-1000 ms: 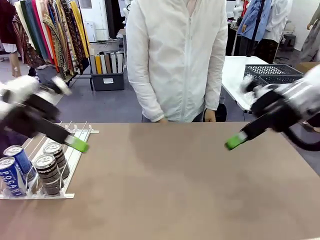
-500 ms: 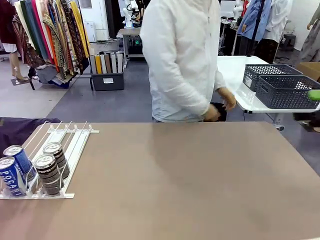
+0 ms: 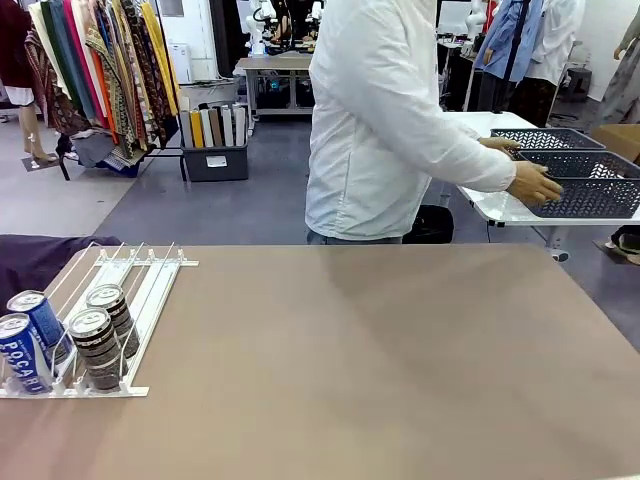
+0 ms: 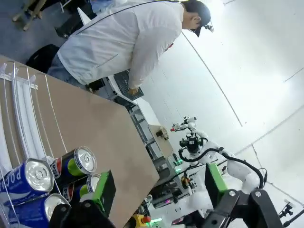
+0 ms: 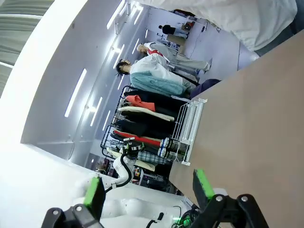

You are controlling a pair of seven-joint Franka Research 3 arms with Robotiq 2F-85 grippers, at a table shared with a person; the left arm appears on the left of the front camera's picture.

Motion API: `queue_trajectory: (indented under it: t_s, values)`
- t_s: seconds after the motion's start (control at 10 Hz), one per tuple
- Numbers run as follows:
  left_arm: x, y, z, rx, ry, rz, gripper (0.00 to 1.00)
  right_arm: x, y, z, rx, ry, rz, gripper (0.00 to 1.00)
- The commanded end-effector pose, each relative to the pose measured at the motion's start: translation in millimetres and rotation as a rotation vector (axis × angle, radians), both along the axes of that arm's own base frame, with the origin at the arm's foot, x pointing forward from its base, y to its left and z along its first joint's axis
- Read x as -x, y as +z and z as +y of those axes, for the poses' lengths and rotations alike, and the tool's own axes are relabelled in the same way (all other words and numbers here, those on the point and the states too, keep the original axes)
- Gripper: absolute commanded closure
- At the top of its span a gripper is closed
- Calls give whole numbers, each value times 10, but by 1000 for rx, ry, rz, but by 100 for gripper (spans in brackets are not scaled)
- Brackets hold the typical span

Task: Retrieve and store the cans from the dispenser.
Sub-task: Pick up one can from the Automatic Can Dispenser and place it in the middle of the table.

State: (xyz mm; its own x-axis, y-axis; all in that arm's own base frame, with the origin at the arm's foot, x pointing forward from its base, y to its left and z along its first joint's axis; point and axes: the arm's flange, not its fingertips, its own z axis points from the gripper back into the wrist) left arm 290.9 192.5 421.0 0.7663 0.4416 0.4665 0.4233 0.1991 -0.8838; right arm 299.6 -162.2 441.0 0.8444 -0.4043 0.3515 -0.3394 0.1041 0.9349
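The white dispenser (image 3: pixel 150 285) lies at the table's left, its low end toward me. Four cans stand at that low end: two blue Pocari cans (image 3: pixel 25 350) on the left and two black Pepsi cans (image 3: pixel 98 348) beside them. In the left wrist view, my left gripper (image 4: pixel 160 187) is open and empty, raised off the table. The cans (image 4: pixel 76 164) lie low on the left by its left finger, on the dispenser's rails (image 4: pixel 28 109). My right gripper (image 5: pixel 148 190) is also open and empty, high up, with the dispenser (image 5: pixel 190 123) and cans (image 5: pixel 166 147) far off.
The person stands at the far edge, turned to the picture's right, with a hand (image 3: pixel 535 185) on a dark grey lattice basket (image 3: pixel 585 195) on a white side table (image 3: pixel 470 150). The brown tabletop (image 3: pixel 380 360) stretches wide to the right of the dispenser.
Both arms, over the table a second ago, have pulled back out of the front view. The person has turned right and reached for the basket. The cans have not moved.
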Motion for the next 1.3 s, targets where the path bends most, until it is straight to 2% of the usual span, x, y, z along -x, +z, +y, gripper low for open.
queue_trajectory:
  t_s: [0.0,0.6,0.8,1.0,1.1,1.2]
  values:
    - [57,-13,-21,22,-40,-4,0,33,72,-7,-6,4,-2,0]
    - [40,-10,-34,20,-33,9,0,33,72,-7,-6,4,-2,0]
    - [23,470,-483,-422,-134,225,0,33,72,-7,-6,4,-2,0]
    - [-51,822,-1081,-788,-174,419,0,33,72,-7,-6,4,-2,0]
    - [-136,879,-1363,-912,-120,504,0,33,72,-7,-6,4,-2,0]
    - [-223,888,-1633,-1011,-115,541,0,33,72,-7,-6,4,-2,0]
